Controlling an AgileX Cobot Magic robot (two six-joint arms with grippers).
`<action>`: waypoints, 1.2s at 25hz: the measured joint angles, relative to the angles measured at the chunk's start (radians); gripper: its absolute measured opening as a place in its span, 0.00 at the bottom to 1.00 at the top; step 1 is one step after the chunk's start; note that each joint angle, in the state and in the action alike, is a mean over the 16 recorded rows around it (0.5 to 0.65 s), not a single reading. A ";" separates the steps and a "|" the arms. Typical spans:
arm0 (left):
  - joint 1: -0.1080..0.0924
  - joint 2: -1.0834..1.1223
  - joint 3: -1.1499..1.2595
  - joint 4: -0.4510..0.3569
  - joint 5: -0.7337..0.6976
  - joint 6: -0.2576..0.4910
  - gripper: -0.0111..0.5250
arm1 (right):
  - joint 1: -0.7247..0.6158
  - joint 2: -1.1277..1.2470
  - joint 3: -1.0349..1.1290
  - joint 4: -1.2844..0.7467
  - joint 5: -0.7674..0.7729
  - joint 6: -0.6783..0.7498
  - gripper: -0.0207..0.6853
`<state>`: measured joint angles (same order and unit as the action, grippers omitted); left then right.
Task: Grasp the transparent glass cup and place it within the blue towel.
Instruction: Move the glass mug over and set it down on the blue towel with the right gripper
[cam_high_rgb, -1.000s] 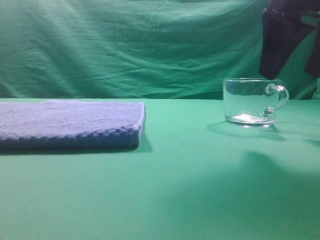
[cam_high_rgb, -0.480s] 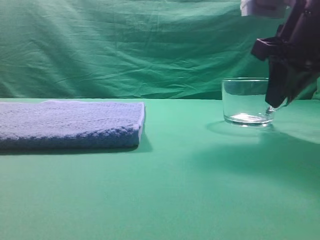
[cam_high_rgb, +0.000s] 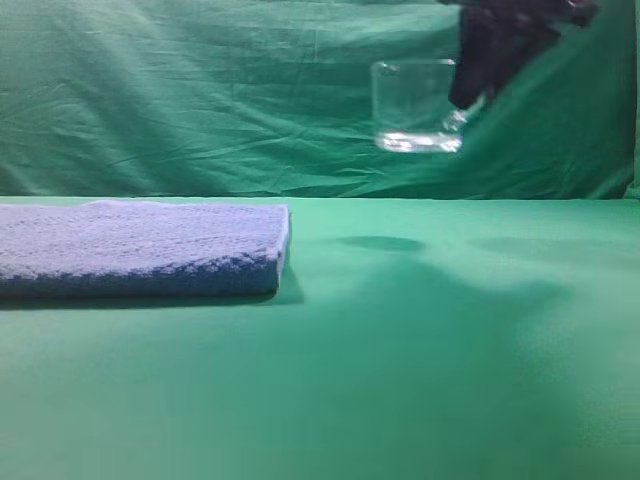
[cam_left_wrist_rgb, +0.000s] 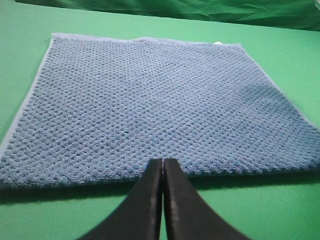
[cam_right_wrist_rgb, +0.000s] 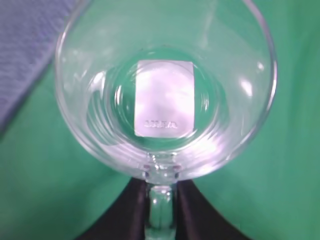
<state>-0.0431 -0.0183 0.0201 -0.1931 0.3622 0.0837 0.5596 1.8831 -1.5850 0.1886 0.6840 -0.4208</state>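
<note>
While the blue towel (cam_high_rgb: 140, 248) lies flat on the green table cover (cam_high_rgb: 420, 350), the transparent glass cup (cam_high_rgb: 416, 104) hangs upright in the air, above and well to the right of it, handle pointing away from the towel. The right gripper (cam_right_wrist_rgb: 160, 197) is clamped on that handle. A white label (cam_right_wrist_rgb: 164, 98) on the cup's base carries blurred, unreadable print. The left gripper (cam_left_wrist_rgb: 162, 167), jaws pressed together, hovers at the towel's near edge

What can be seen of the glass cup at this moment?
The transparent glass cup is clear, colourless, wide and short, with a thick base and a small handle. It hangs upright in the air, off the green table, to the right of the blue towel. The right gripper holds it by the handle, one of its dark fingers on each side. A white rectangular label shows through its base. It looks empty.
</note>
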 joint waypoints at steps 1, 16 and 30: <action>0.000 0.000 0.000 0.000 0.000 0.000 0.02 | 0.022 0.027 -0.035 0.000 0.003 -0.001 0.17; 0.000 0.000 0.000 0.000 0.000 0.000 0.02 | 0.192 0.418 -0.395 -0.002 -0.010 -0.022 0.29; 0.000 0.000 0.000 0.000 0.000 0.000 0.02 | 0.198 0.254 -0.504 -0.156 0.212 0.180 0.41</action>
<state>-0.0431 -0.0183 0.0201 -0.1931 0.3622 0.0837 0.7572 2.1367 -2.0889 0.0323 0.8960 -0.2411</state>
